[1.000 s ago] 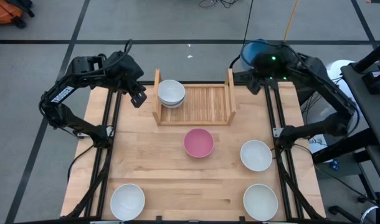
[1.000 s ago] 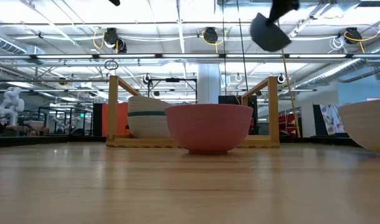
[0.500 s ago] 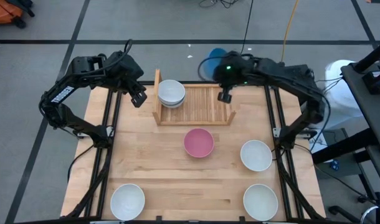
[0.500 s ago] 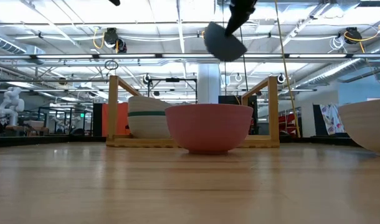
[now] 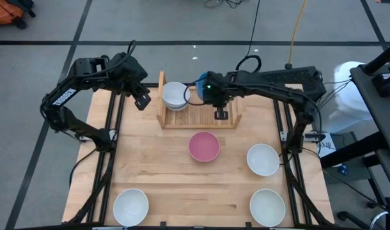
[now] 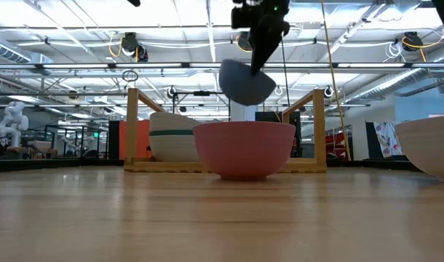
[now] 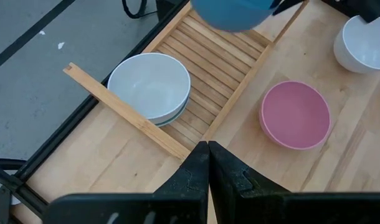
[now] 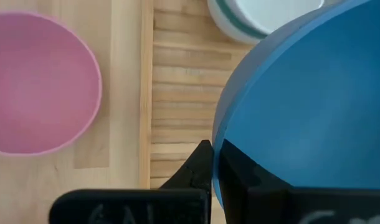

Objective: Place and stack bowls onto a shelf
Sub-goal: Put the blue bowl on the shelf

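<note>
High view: right gripper [image 5: 211, 96] sits over the shelf [image 5: 211, 118], blue bowl [image 5: 200, 91] mostly hidden under the arm, only a sliver showing just beside the stacked bowls [image 5: 176, 94]. Low view gives what that hides: blue bowl [image 6: 245, 81] hangs tilted in the air, clear of the shelf [image 6: 313, 127] slats, above and behind the pink bowl [image 6: 244, 149]. Right wrist view: fingers [image 8: 205, 165] pinched on the blue bowl [image 8: 302, 118] rim, bowl filling the right part of the frame; below it shelf slats, edge of the white-on-teal stack [image 8: 258, 15], pink bowl [image 8: 37, 84] on the table off to one side.

Left wrist view: left gripper [image 7: 207, 163] with fingers closed together, nothing held, parked off the shelf end board [image 7: 124, 112]; it sees the stack [image 7: 149, 84] from above, top bowl white, a teal rim under it. Blue bowl [image 7: 233, 12] cut off at the frame edge.

Around: pink bowl [image 5: 204, 146] on the table in front of the shelf, under the right gripper's near side. Two white bowls [image 5: 263, 159] [image 5: 267, 207] [image 5: 131, 207] well apart near the table's front, a third close behind the right one. In the low view the pink bowl blocks the shelf middle.
</note>
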Robot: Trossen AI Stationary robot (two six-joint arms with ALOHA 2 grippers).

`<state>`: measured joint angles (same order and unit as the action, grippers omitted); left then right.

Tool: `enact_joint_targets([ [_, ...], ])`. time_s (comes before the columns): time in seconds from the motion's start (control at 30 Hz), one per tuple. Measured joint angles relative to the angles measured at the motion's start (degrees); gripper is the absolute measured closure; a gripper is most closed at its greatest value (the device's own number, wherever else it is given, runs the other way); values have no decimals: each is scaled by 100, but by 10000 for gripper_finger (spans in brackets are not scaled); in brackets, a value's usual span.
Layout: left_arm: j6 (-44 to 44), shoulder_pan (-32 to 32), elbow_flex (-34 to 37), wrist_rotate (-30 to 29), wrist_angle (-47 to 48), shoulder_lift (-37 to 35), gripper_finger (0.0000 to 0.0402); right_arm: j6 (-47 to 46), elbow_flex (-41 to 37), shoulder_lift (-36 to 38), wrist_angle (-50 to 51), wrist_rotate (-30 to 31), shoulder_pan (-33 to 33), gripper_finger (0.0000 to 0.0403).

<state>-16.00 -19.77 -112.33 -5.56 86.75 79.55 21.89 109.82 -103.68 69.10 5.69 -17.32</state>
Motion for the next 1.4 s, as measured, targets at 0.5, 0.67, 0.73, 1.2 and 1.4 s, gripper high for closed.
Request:
enact_joint_targets([
  [0.5,19,0,0,2,3,0,396,-47,-1002,-520,-601,-601,-636,403],
  [0.67,70,-2,0,2,3,0,396,-51,-1548,-525,-938,-599,-946,403],
  [0.73,82,0,0,2,3,0,396,-46,-1748,-522,-1116,-599,-1057,403],
  [1.2,80,-2,0,2,3,0,396,170,-1985,-522,-1366,-1344,-1228,396],
  [1.4,76,-1,-1,2,3,0,396,268,-1985,-522,-1472,-1331,-1228,363],
])
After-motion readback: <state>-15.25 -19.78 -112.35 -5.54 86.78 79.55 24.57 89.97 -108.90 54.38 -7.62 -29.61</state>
